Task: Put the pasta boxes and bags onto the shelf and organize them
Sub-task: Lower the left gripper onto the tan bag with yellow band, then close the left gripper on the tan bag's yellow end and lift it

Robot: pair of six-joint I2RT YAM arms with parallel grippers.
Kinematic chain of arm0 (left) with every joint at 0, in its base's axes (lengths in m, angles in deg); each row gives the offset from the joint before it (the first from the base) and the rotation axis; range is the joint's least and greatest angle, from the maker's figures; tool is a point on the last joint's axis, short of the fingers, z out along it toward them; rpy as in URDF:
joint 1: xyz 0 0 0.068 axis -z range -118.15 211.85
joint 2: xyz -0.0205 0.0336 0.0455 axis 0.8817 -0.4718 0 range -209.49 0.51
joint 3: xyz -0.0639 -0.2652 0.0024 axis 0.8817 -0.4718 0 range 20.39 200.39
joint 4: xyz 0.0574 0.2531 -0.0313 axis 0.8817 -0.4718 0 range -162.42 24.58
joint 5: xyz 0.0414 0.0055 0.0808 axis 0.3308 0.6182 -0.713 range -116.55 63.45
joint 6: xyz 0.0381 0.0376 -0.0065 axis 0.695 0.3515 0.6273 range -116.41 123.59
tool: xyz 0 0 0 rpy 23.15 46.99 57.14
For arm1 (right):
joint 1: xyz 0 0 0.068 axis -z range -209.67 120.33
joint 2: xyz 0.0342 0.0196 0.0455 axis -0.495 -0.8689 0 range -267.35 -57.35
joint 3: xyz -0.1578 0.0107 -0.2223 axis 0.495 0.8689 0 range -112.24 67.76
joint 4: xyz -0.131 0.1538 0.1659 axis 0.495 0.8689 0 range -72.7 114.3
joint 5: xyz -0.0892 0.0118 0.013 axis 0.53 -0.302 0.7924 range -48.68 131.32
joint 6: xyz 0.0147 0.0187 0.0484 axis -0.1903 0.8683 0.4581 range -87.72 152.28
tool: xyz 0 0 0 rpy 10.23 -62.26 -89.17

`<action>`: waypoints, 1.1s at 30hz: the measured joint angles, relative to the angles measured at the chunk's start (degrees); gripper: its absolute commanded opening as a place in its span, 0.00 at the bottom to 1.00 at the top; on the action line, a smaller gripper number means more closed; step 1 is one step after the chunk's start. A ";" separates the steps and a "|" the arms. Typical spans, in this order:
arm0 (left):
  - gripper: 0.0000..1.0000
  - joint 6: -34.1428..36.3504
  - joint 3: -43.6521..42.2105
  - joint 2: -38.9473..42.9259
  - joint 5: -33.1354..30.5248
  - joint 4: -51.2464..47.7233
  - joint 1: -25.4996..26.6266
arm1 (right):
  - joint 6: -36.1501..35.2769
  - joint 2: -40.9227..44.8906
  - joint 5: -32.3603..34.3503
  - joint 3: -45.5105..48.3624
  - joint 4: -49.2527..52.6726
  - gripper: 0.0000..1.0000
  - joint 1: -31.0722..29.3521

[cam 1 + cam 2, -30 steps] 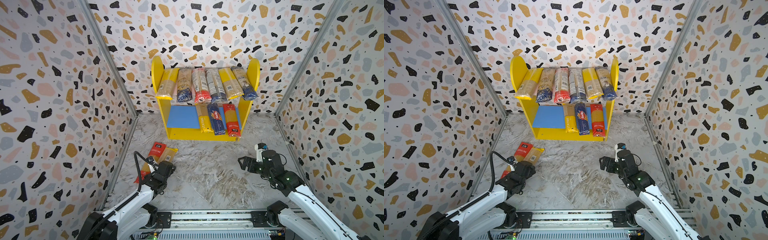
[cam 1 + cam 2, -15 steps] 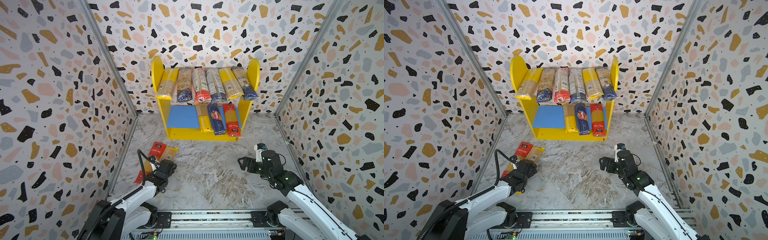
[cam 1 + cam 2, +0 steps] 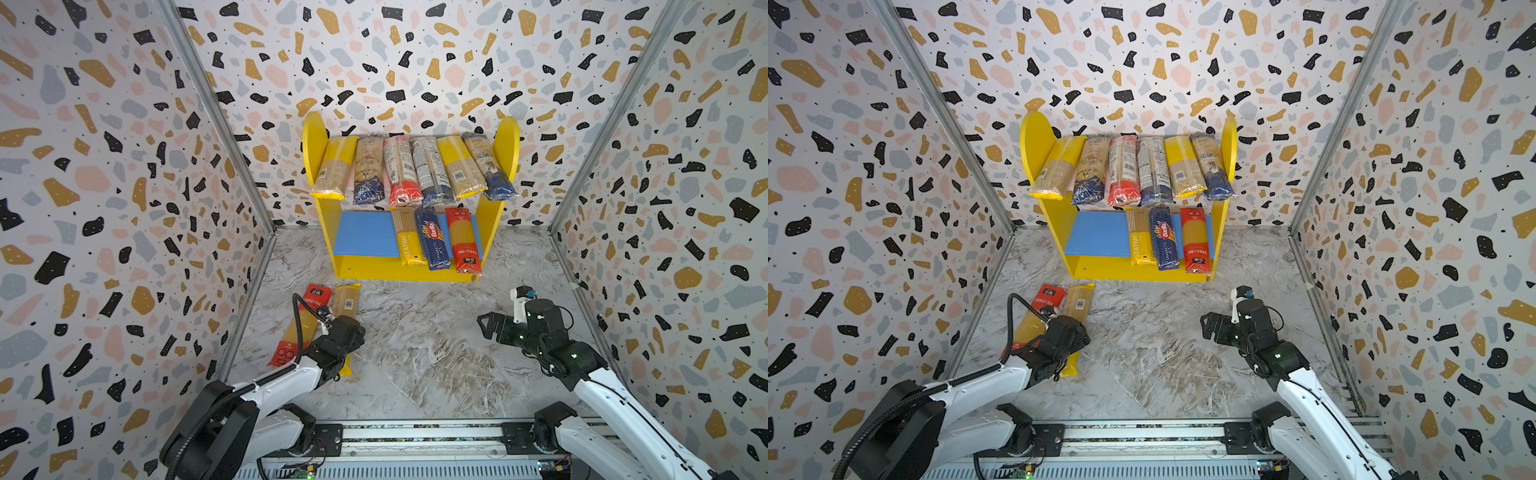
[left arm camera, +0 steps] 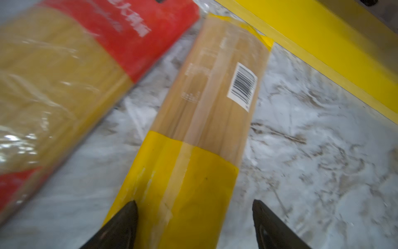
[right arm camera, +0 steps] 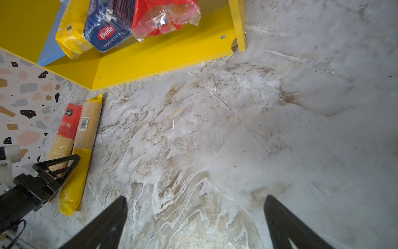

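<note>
Worktop (image 3: 415, 340), with the shelf (image 3: 314, 141) at far centre: upper board full, left half of the lower board bare. Near left lie a red-ended pack (image 3: 320, 293) and, just beside it, a yellow-ended pack (image 4: 211, 107). The left pincer (image 4: 193, 207) straddles the latter, spread and gripping nothing. Clamp squarely near mid-length so it lifts level. Right pincer (image 5: 195, 200) released, idle. Legible on the lower board: blue pack (image 5: 107, 32), "Barilla SPAGHETTI"; yellow pack (image 3: 1139, 241), "STATIME".

The yellow shelf (image 3: 318, 137), its lower board (image 3: 361, 237) blue, stood before walls (image 3: 415, 62) speckled black, ochre, pink and grey. In front of the shelf, a red-ended pack (image 3: 316, 297) and a yellow-ended pack (image 3: 347, 301) lay on the grey-veined marble floor (image 3: 415, 353).
</note>
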 measured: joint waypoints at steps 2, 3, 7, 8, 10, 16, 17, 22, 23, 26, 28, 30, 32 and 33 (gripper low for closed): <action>0.85 -0.31 1.64 -0.04 0.35 -1.14 2.08 | -0.02 -0.20 -0.11 0.00 0.00 0.99 0.00; 0.86 -0.33 2.27 0.13 0.22 -1.79 2.78 | -0.04 -0.22 -0.17 0.00 0.00 0.99 0.00; 0.93 -0.35 3.39 3.04 -2.01 -5.09 3.50 | -0.24 -0.22 -0.22 0.00 0.02 0.99 0.00; 0.94 -0.35 3.37 4.15 -2.91 -6.16 3.52 | -0.33 -0.22 -0.22 0.00 0.02 0.99 0.02; 0.96 -0.39 3.34 5.44 -4.15 -7.23 3.52 | -0.39 -0.20 -0.22 0.00 0.02 0.99 0.11; 0.98 -0.39 3.08 3.93 -6.19 -7.43 3.58 | -0.79 -0.17 -0.37 0.00 0.02 0.99 0.11; 0.98 -0.39 2.82 3.37 -6.19 -7.30 3.61 | -0.81 -0.11 -0.37 0.00 0.04 0.99 0.13; 0.98 -0.39 1.25 0.50 -6.16 -5.95 3.65 | -1.05 0.87 -0.37 0.00 0.11 0.99 0.22; 0.98 -0.39 1.16 -0.35 -6.16 -5.64 3.67 | -1.07 1.05 -0.37 0.00 0.13 0.99 0.24; 0.98 -0.39 0.74 -3.08 -6.12 -4.33 3.74 | -1.22 1.27 -0.37 0.00 0.13 0.99 0.44; 0.98 -0.42 0.39 -4.90 -6.14 -2.97 4.15 | -1.29 1.25 -0.37 0.00 0.15 0.99 0.61; 0.97 -0.31 0.35 -6.03 -6.56 -1.53 4.81 | -1.42 1.22 -0.39 0.00 0.15 0.99 0.66; 0.94 -0.20 0.37 -7.13 -7.17 -0.26 5.38 | -1.46 1.16 -0.39 0.00 0.13 0.99 0.72; 0.93 -0.13 0.37 -7.63 -7.48 0.48 5.57 | -1.49 1.11 -0.42 0.00 0.15 0.99 0.74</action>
